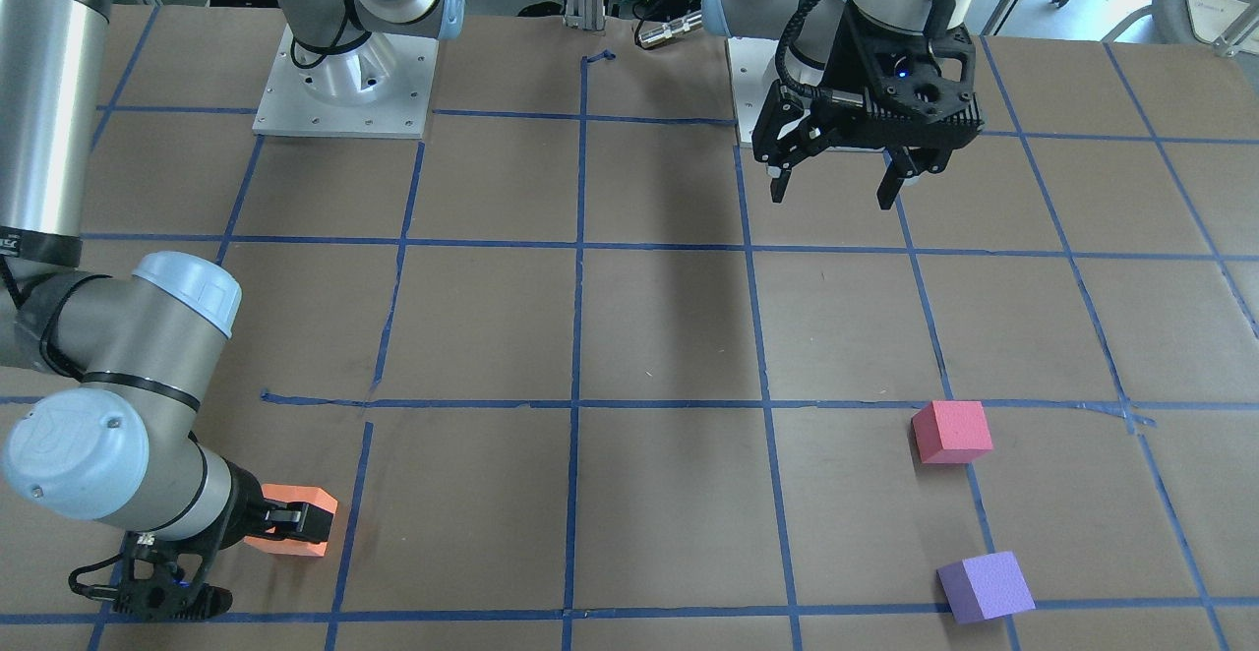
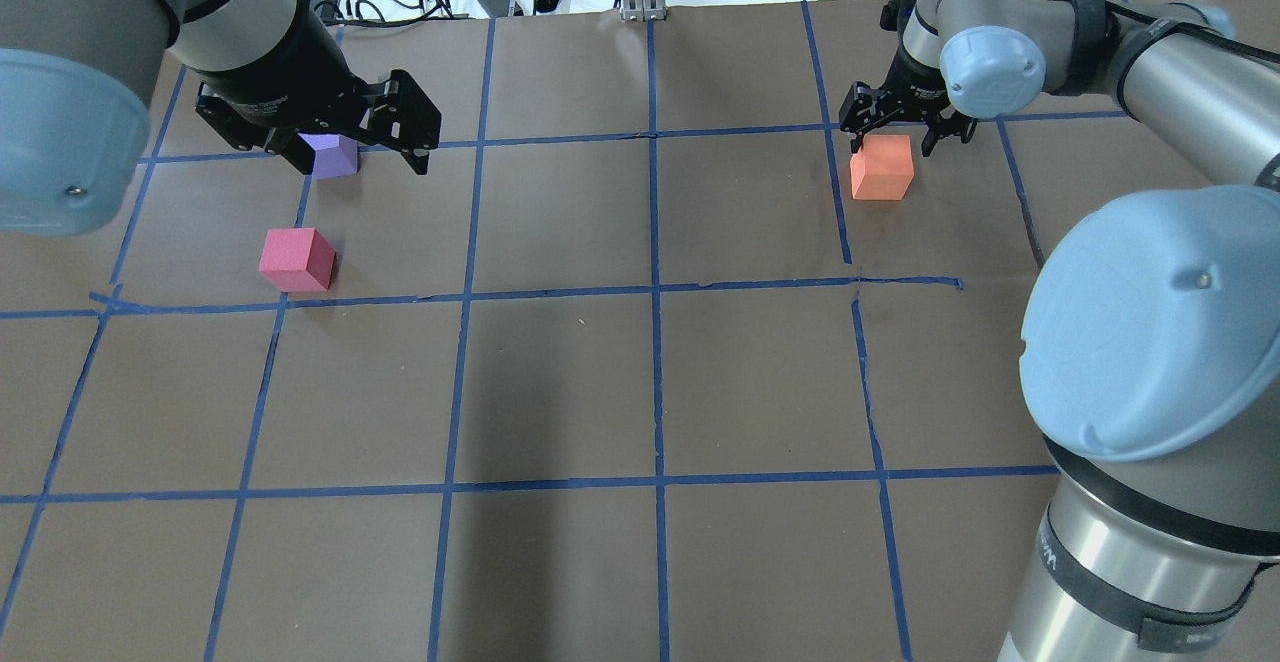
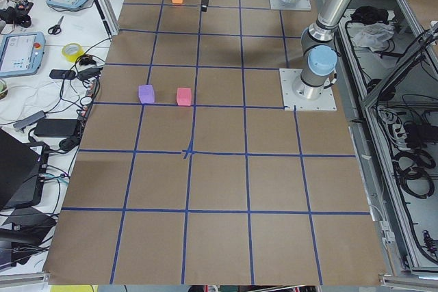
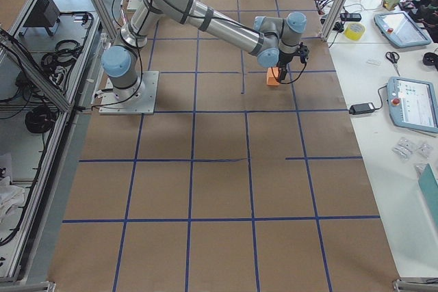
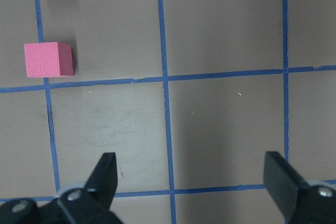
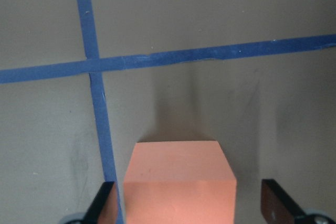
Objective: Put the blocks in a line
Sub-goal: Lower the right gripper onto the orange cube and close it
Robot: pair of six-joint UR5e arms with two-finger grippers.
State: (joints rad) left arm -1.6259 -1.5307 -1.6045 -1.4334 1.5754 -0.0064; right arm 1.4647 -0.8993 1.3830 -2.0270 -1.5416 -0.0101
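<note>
- On the desk's point(image 2: 560, 382) right side, the orange block point(image 2: 882, 167) sits flat inside the right gripper point(image 2: 897, 142), jaws apart, not clamped.
- The pinkish-red block point(image 2: 297, 259) and purple block point(image 2: 333, 154) lie near each other at far left.
- The left gripper point(image 1: 833, 197) hangs spread and empty.
- Judged barely begun: orange lies well apart.
- It is a cube with no long axis, faces square to the jaws.

- Orange block point(image 2: 882, 167) — matte foam cube resting flat on the table point(image 2: 560, 392), on the robot's right side, just beside a blue tape line point(image 6: 100, 129).
- Pinkish-red block point(image 1: 951, 432) — same size and finish, resting flat on the robot's left side, well apart from the orange block.
- Purple block point(image 1: 985, 587) — same size, resting flat and slightly turned, near the pinkish-red block on its far side from the robot, not touching it.
</note>
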